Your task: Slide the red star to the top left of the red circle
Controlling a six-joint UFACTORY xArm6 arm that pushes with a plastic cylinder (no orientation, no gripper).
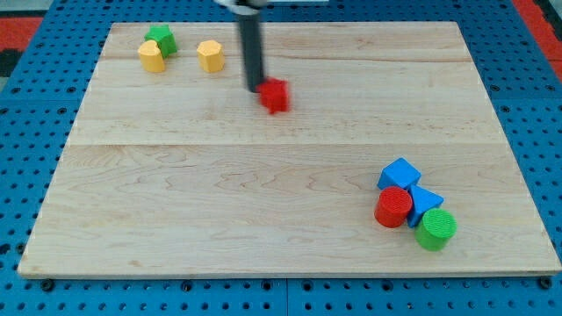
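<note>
The red star [276,96] lies in the upper middle of the wooden board [219,193]. My tip [254,89] is at the star's left edge, touching it or nearly so; the dark rod rises from there to the view's top. The red circle [393,207] sits at the lower right, far from the star, in a cluster with other blocks.
A blue cube [399,173], a blue triangle [426,202] and a green circle [435,229] crowd the red circle. At the upper left are a green star [162,38], a yellow heart-like block [151,56] and a yellow hexagon [210,55].
</note>
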